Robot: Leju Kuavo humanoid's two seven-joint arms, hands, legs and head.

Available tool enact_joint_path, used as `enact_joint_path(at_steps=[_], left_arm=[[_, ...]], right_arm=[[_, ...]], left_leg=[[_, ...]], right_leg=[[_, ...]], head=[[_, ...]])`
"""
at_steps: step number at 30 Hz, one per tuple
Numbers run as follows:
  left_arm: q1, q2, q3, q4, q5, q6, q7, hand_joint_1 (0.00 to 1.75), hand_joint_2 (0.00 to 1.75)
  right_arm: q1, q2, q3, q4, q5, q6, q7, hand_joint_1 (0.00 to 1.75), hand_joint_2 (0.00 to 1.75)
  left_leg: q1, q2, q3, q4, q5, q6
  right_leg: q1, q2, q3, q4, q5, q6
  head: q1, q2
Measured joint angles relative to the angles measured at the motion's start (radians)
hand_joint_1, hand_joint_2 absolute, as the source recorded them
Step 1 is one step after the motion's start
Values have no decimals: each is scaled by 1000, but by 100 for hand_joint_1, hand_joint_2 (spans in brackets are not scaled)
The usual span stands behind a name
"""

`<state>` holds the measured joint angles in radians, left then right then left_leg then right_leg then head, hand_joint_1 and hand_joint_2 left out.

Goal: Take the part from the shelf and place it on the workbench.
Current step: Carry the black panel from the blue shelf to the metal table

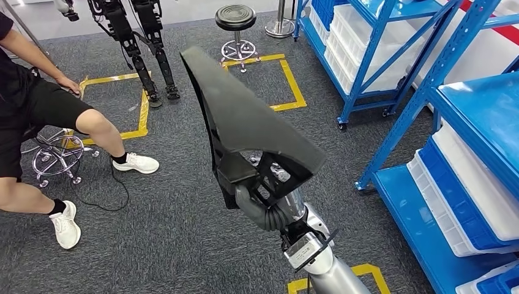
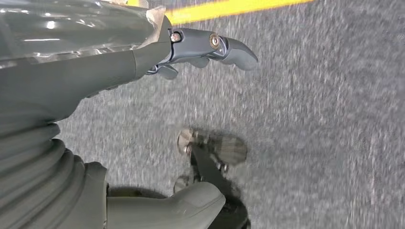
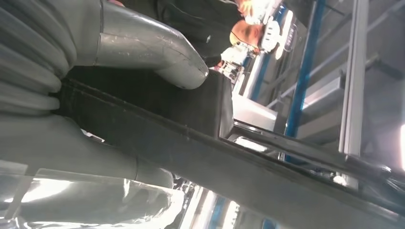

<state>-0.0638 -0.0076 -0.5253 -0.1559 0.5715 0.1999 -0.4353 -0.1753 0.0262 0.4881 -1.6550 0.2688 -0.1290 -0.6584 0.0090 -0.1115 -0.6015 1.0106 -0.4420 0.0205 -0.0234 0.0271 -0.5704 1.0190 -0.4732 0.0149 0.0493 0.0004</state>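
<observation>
Black shorts mark a seated person (image 1: pixel 37 116) at frame left. At centre, the right hand (image 1: pixel 254 199) grasps a long black moulded plastic part (image 1: pixel 245 116), raised over grey carpet. Left hand (image 2: pixel 143 62) hangs with fingers released. Blue metal shelving (image 1: pixel 465 116) stands right.

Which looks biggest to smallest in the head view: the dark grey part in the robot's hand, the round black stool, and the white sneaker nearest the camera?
1. Dark grey curved plastic part, held by the right hand; it is nearest the camera, which inflates it.
2. Round black stool.
3. White sneaker; close to the stool in apparent size, so that order is unsure.
</observation>
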Motion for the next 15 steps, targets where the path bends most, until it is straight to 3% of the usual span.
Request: enact_joint_path(at_steps=[2, 4, 6, 7, 8, 11, 13, 15], left_arm=[[1, 1, -3, 0, -1, -3, -2, 0, 175], [-2, 1, -7, 0, 0, -4, -6, 0, 175], [-4, 2, -9, 0, 1, -3, -8, 0, 175], [-3, 2, -10, 0, 2, -3, -9, 0, 175], [-2, 2, -10, 0, 3, -2, -9, 0, 175], [-3, 4, -10, 0, 4, -1, -10, 0, 175], [-5, 4, -11, 0, 4, -1, -10, 0, 175], [-5, 5, -12, 0, 3, 0, -10, 0, 175]], right_arm=[[-6, 7, 0, 0, 1, 2, 0, 175, 175], [-9, 11, 0, 1, 2, 4, -2, 175, 175], [-8, 12, 0, 4, 2, 5, -5, 175, 175], [-7, 13, 0, 6, 2, 5, -9, 175, 175], [-7, 14, 0, 8, 2, 5, -13, 175, 175], [-7, 20, 0, 9, 2, 5, -21, 175, 175], [-6, 23, 0, 9, 5, 5, -22, 175, 175], [-5, 26, 0, 9, 8, 5, -23, 175, 175]], left_leg=[[2, 36, -17, 37, -23, -9], [3, 86, -71, 146, -81, -16], [5, 104, -135, 265, -126, -20], [5, 107, -146, 283, -124, -20], [5, 110, -138, 262, -104, -18], [-2, 148, -38, 70, -19, -4], [-11, 163, -9, 13, -9, 6], [-16, 143, -7, 7, -5, 16]], right_leg=[[-1, -14, 2, -4, 2, -16], [3, -33, 5, -5, 0, -28], [9, -55, 5, -5, -2, -34], [12, -65, 5, -5, -4, -36], [13, -75, 6, -5, -5, -37], [20, -100, 12, -5, -11, -34], [24, -114, 15, -6, -15, -26], [24, -126, 19, -8, -18, -16]], head=[[-2, 0], [-4, 0], [-4, 0], [-4, 0], [-4, 0], [-4, 0], [-3, 0], [-3, 0]])
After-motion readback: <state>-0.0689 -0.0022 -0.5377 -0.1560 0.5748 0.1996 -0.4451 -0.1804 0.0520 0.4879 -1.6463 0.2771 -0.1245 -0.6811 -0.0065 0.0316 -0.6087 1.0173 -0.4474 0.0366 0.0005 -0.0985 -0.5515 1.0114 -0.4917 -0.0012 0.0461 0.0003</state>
